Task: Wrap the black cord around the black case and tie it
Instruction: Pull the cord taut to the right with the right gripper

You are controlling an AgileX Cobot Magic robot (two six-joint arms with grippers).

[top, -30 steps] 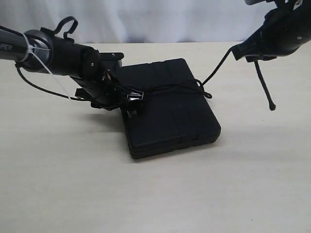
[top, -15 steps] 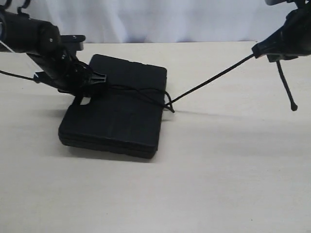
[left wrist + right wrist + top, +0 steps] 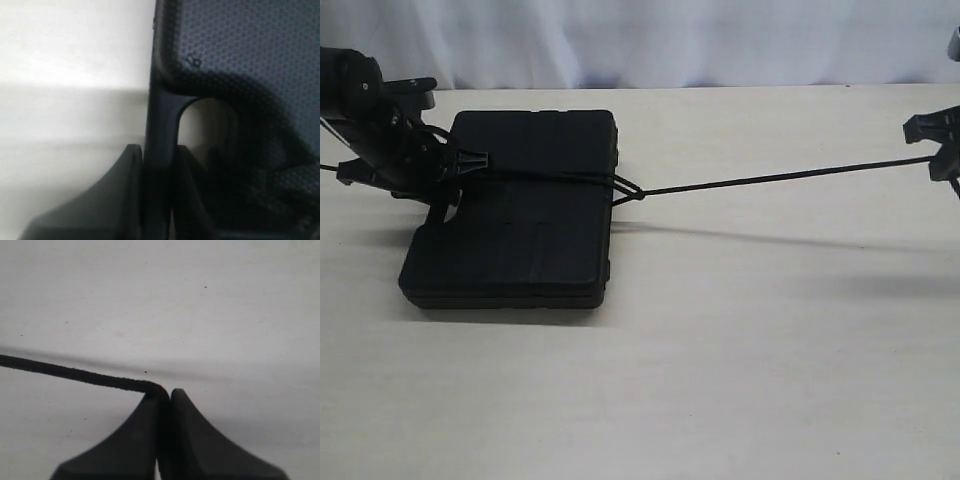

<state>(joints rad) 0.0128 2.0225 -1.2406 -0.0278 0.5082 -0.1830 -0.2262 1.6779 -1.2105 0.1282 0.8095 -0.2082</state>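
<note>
Because a knot tightens only when its two sides are pulled apart, I read this arrangement as a cinching pose. The black case (image 3: 520,220) lies flat on the table (image 3: 740,380) at about 9 o'clock of the exterior view. The left gripper (image 3: 460,166), at the case's own 9 o'clock edge, is closed narrowly on the handle bar (image 3: 160,125). The left wrist view shows one finger on each side of the bar, so the case is anchored against the pull. Whether that gripper also pinches a cord end I cannot tell. The black cord (image 3: 780,179) crosses the top of the case from 9 to 3 o'clock and gathers in a knot (image 3: 632,192) just beyond the case's 3 o'clock edge. From there it runs straight and clear of the table toward 3 o'clock, casting a shadow beneath it. It ends in the right gripper (image 3: 938,158), at the far 3 o'clock margin of the view and well apart from the case. The right wrist view shows that gripper's jaws pressed together on the cord, which bends sharply where it enters them. In my judgement the straight span indicates tension, the wrap is made, and the step in hand is drawing the tie snug. The knot's security cannot be read at this size.
</note>
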